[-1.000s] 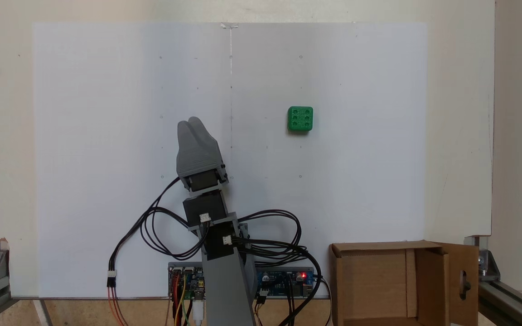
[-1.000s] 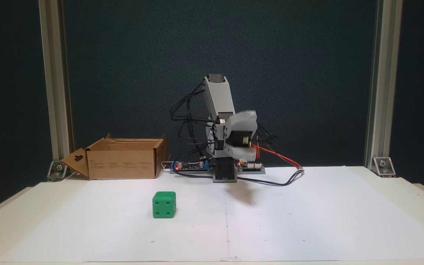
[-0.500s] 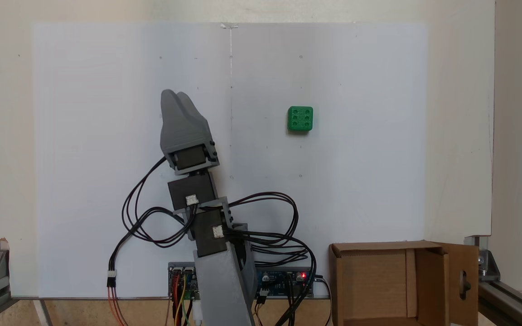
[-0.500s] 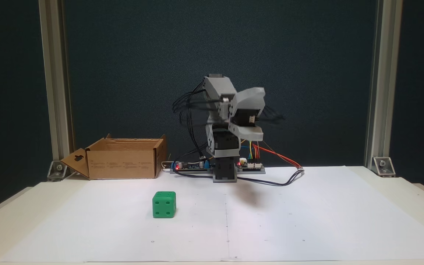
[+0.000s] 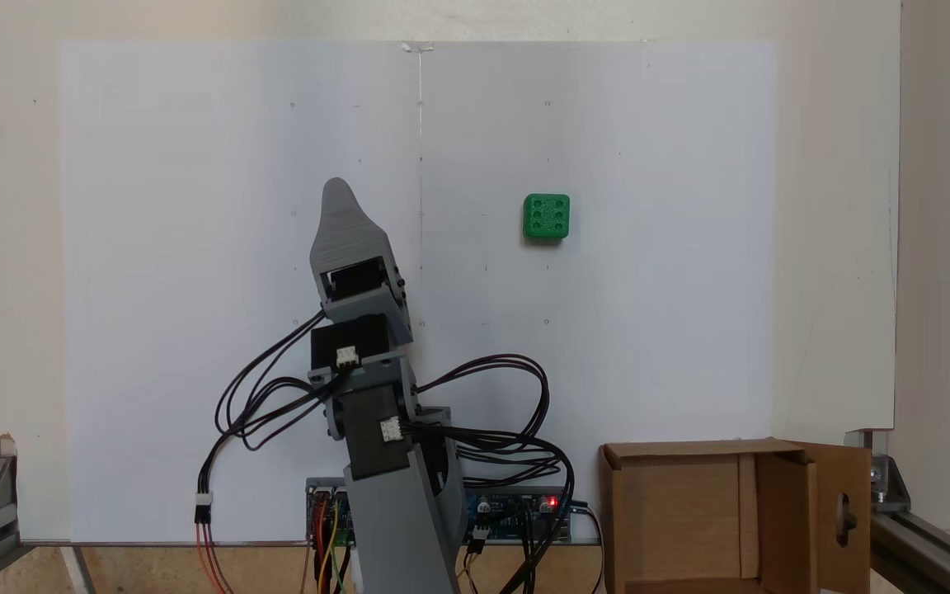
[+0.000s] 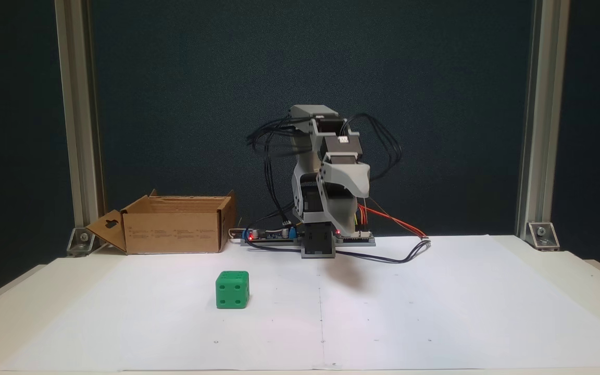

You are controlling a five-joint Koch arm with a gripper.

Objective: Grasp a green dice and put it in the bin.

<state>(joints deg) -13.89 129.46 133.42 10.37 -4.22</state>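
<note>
- Pincer [image 5: 336, 188] hung in the air above the tabletop [image 5: 195, 165], tip angled down in the front-on fixed view [image 6: 349, 229]. Nothing in it. Jaws lay one behind the other in the top-down view, but the front-on one had both tips on show, part open.
- Green dice [image 5: 547, 216] sat well apart from the pincer: off to its right in the top-down fixed view, to its left and nearer the cam in the front-on one [image 6: 233, 289]. Flat on the white sheet, six pips up, untouched.
- Bin [image 5: 693, 516] stood further off still, right of the arm base in the top-down view, flaps open, empty as far as I could see; at left in the front-on view [image 6: 172, 224].
- Handling, my guess: small plastic cube, prob. light and stiff, no give, not fragile. Smooth faces and rounded edges could let it slip or twist out.
- Best hold, I'd say: two opposite flat side faces, mid-height, jaws square to them, not on corners.
- Cube lay roughly square to the sheet, so wrist prob. needed little turning.
</note>
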